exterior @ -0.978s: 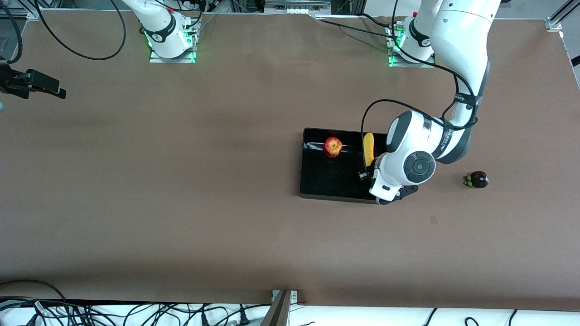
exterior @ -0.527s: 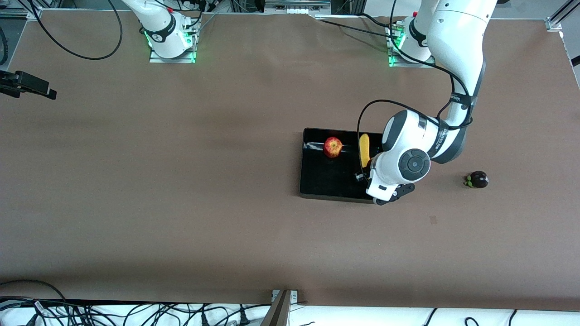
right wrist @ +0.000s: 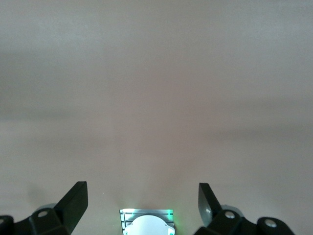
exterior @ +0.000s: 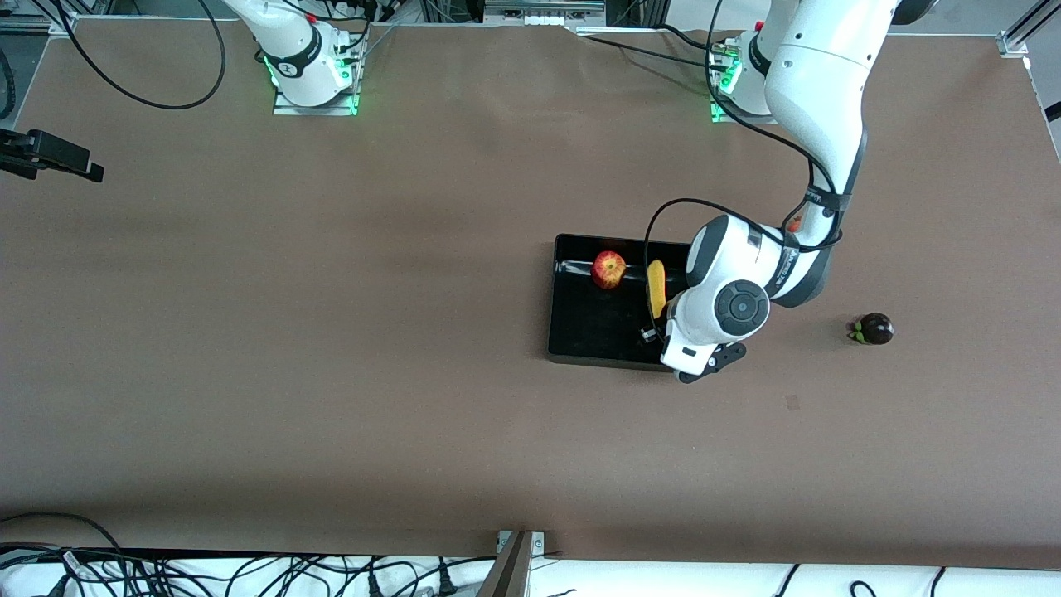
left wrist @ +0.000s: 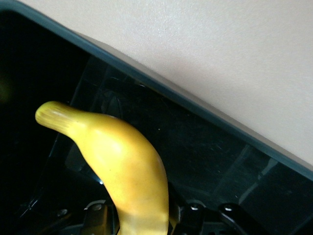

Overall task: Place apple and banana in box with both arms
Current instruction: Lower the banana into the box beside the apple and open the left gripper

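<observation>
The black box [exterior: 572, 336] sits near the table's middle, toward the left arm's end. The red-and-yellow apple [exterior: 609, 269] lies in it, by the wall farther from the front camera. My left gripper [exterior: 661, 322] is over the box, mostly hidden under its wrist, and is shut on the yellow banana [exterior: 656, 286]. In the left wrist view the left gripper [left wrist: 142, 218] clamps the banana [left wrist: 122, 161] above the box floor [left wrist: 210, 156]. My right gripper [exterior: 62, 157] waits open and empty at the right arm's end of the table, also seen in the right wrist view [right wrist: 142, 196].
A small dark round fruit with a green stem [exterior: 875, 329] lies on the brown table beside the box, toward the left arm's end. The right arm's base [right wrist: 146, 224] shows between the right gripper's fingers. Cables hang along the table's near edge.
My left gripper has carried the banana sideways over the box, closer to the apple. The right gripper drew back slightly toward the table's edge, then held still.
</observation>
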`<act>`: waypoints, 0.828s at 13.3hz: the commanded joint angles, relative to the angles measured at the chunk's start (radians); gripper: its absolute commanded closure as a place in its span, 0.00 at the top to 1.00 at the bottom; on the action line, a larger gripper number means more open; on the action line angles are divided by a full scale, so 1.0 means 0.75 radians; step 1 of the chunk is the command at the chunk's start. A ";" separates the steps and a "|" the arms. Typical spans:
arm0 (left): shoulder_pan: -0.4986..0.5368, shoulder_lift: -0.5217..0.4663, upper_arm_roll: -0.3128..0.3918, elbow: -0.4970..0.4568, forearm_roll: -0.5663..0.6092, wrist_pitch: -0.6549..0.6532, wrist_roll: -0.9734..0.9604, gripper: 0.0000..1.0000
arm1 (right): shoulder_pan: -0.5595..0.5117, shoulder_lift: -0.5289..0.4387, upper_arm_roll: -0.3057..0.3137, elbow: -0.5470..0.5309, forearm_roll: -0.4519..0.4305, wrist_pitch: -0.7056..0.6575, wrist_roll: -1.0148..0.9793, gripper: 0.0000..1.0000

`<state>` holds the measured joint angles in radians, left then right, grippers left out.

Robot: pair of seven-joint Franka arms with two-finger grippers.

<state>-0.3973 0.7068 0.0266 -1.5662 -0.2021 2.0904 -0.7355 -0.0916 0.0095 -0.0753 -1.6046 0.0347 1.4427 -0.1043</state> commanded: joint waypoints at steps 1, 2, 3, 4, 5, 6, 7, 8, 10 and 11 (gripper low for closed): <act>-0.012 0.029 0.012 0.000 -0.041 0.060 -0.003 0.00 | -0.009 0.010 0.000 0.029 0.025 -0.007 -0.010 1.00; -0.012 0.037 0.012 -0.002 -0.039 0.078 -0.003 0.00 | -0.009 0.010 0.000 0.027 0.025 -0.007 -0.010 1.00; -0.012 0.049 0.012 -0.004 -0.039 0.103 -0.005 0.00 | -0.009 0.010 0.000 0.029 0.025 -0.007 -0.008 1.00; -0.012 0.054 0.012 -0.006 -0.039 0.115 -0.005 0.00 | -0.009 0.010 0.000 0.029 0.025 -0.007 -0.010 1.00; -0.012 0.060 0.012 -0.006 -0.039 0.123 -0.005 0.00 | -0.009 0.010 0.000 0.029 0.025 -0.007 -0.010 1.00; -0.010 0.064 0.012 -0.006 -0.037 0.123 -0.005 0.00 | -0.009 0.010 0.000 0.029 0.025 -0.007 -0.010 1.00; -0.008 0.064 0.012 -0.006 -0.035 0.129 -0.005 0.00 | -0.009 0.010 0.000 0.029 0.025 -0.007 -0.010 1.00; -0.006 0.068 0.012 -0.008 -0.035 0.135 -0.005 0.00 | -0.009 0.010 0.000 0.027 0.025 -0.007 -0.008 1.00; -0.004 0.074 0.012 -0.008 -0.031 0.138 -0.003 0.00 | -0.007 0.010 0.002 0.027 0.027 -0.009 -0.010 1.00; -0.002 0.074 0.012 -0.008 -0.027 0.138 -0.003 0.00 | -0.007 0.010 0.002 0.027 0.027 -0.013 -0.010 1.00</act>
<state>-0.3951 0.7617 0.0276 -1.5666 -0.2022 2.1792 -0.7386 -0.0916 0.0095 -0.0752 -1.6043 0.0357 1.4432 -0.1043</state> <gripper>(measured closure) 0.626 0.000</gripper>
